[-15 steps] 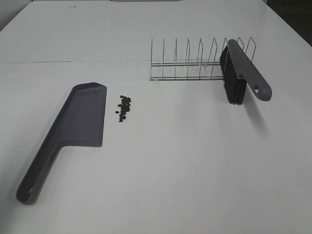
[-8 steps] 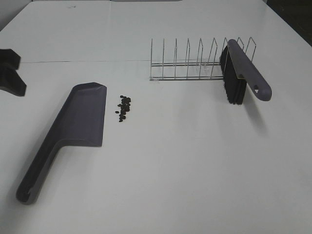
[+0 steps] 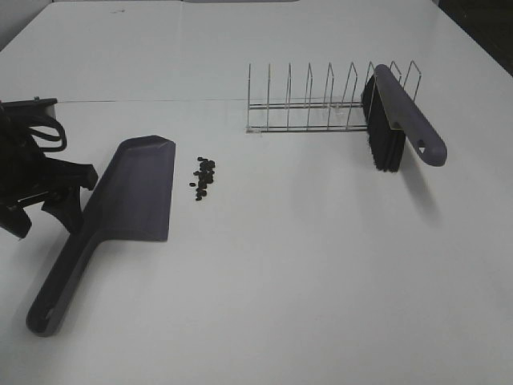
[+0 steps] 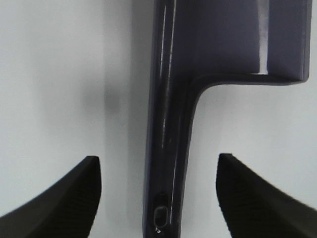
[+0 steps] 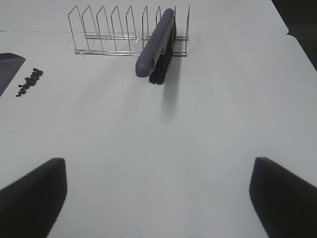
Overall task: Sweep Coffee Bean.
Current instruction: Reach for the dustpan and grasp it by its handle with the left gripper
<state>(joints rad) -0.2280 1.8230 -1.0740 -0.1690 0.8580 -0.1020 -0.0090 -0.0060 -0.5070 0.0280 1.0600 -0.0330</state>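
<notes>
The coffee beans (image 3: pixel 203 176) lie in a small dark cluster on the white table, just right of the grey dustpan (image 3: pixel 138 191), whose handle runs toward the front left. My left gripper (image 3: pixel 44 212) is open and hovers by that handle. In the left wrist view the handle (image 4: pixel 166 148) lies between the two spread fingers (image 4: pixel 74 198). A grey brush with black bristles (image 3: pixel 399 120) leans in the wire rack (image 3: pixel 309 104). My right gripper (image 5: pixel 158 198) is open and empty, well short of the brush (image 5: pixel 156 44). It does not show in the exterior view.
The beans (image 5: pixel 29 82) and a corner of the dustpan (image 5: pixel 7 64) show at the edge of the right wrist view, with the rack (image 5: pixel 109 29) behind. A dark area lies past the table's far right edge (image 3: pixel 489 32).
My left arm has come in from the left edge and moved forward and right to the dustpan's handle. Dustpan, beans, brush and rack have not moved.
</notes>
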